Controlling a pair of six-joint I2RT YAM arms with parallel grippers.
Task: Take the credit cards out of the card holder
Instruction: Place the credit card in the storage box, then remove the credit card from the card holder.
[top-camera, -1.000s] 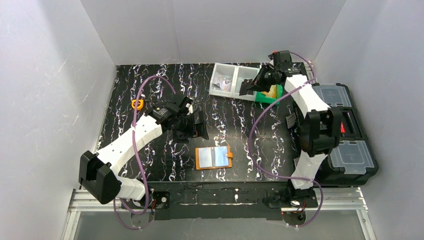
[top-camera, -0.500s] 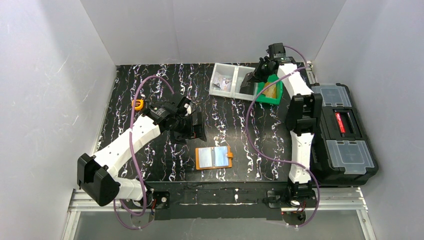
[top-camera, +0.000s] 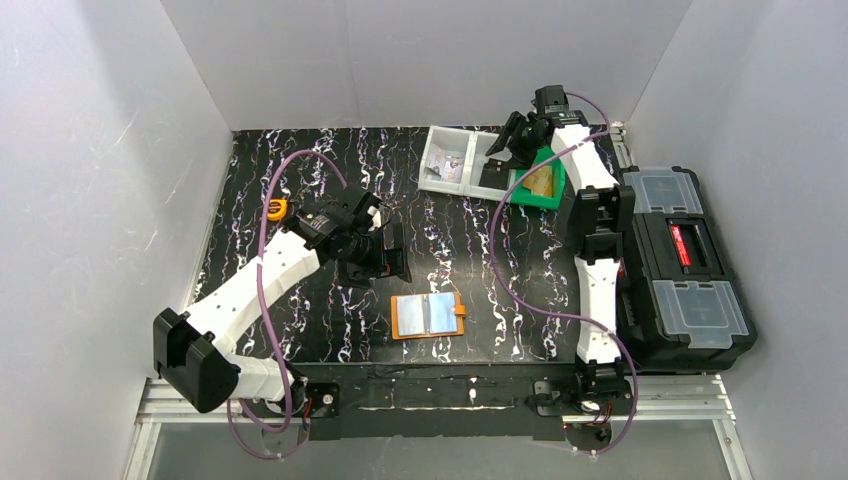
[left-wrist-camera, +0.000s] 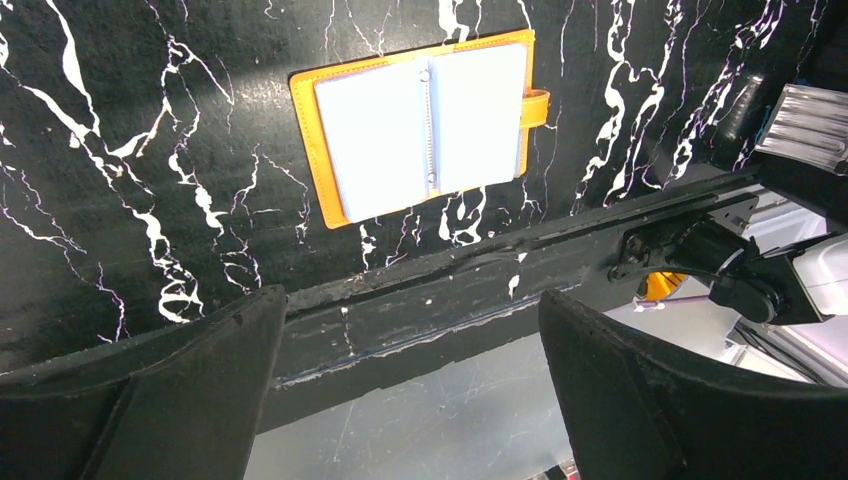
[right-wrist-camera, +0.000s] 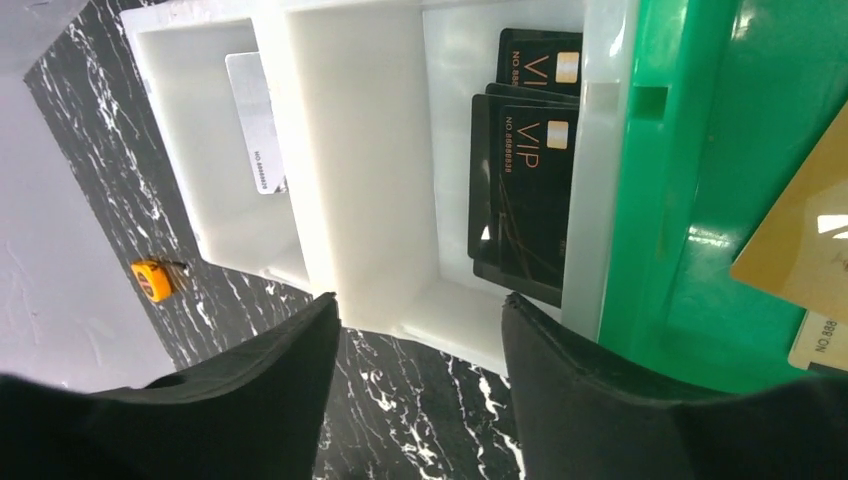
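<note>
Dark credit cards (right-wrist-camera: 525, 190) lie beneath your spread right pincer (right-wrist-camera: 420, 310); the open card holder (left-wrist-camera: 420, 125) lies ahead of your spread left pincer (left-wrist-camera: 412, 300).

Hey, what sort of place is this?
Probably a robotics lab test cell: plain white panels wall in a black marbled table, with two robot arms bolted to a metal rail.
</note>
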